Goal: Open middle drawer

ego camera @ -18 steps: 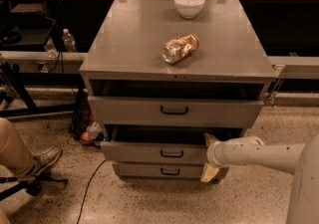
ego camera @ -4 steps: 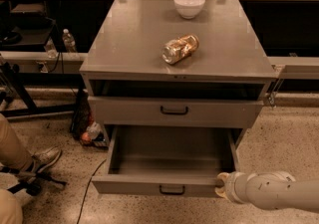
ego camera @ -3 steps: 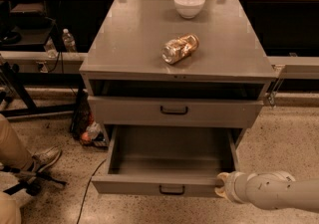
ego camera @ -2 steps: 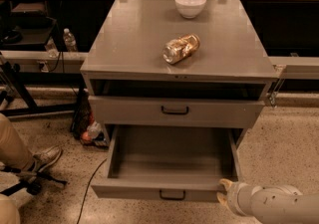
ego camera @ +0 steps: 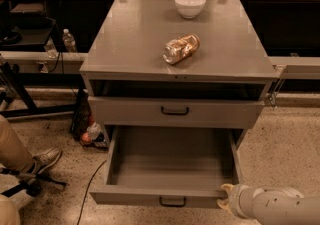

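Observation:
The middle drawer [ego camera: 172, 164] is a wide, shallow grey drawer, pulled far out of the cabinet and empty inside. A small black loop handle [ego camera: 172, 202] sits on its low front panel. My gripper [ego camera: 226, 197] is at the bottom right, right beside the front right corner of the drawer's panel. The white arm behind it runs off the lower right edge. Above, the taller-fronted top drawer [ego camera: 175, 111] stands slightly out with its black handle showing. Whatever lies under the middle drawer is hidden by it.
On the cabinet top [ego camera: 130, 44] stand a white bowl [ego camera: 190, 4] and a crumpled can [ego camera: 181, 48] lying on its side. A person's leg and shoe [ego camera: 42, 160] are at the left. A cable lies on the floor by the cabinet's left side, and small bottles stand on a ledge above the floor there.
The middle drawer has come from nearly closed to far out. My gripper moved with it, from the drawer's right side down to the front right corner. Little has moved in the last second.

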### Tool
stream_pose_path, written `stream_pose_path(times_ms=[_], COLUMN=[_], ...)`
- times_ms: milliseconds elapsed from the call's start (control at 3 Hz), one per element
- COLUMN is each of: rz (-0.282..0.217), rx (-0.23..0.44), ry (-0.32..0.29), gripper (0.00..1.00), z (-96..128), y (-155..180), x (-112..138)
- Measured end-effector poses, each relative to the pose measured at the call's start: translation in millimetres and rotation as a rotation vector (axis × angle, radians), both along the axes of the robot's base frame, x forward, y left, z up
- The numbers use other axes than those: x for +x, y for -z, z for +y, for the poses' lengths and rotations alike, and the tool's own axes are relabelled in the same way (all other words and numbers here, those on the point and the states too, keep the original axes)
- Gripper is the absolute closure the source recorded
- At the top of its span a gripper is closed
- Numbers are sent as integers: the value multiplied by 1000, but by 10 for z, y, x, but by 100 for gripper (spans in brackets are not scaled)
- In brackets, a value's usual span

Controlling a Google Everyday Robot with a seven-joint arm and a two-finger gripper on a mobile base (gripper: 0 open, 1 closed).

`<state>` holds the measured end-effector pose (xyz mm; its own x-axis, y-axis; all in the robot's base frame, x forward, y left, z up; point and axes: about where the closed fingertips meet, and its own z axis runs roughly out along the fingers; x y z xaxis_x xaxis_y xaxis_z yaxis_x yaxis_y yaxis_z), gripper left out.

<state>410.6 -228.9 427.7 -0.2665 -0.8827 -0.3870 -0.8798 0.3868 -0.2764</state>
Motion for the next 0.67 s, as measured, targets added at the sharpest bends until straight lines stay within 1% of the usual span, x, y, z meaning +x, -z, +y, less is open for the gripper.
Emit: stream_pose_path(times_ms=[333,667], rz=[20,20], rx=[42,42], ry=[49,49], gripper=[100,82], z=[35,40], y=[59,45], x=[-387,-372])
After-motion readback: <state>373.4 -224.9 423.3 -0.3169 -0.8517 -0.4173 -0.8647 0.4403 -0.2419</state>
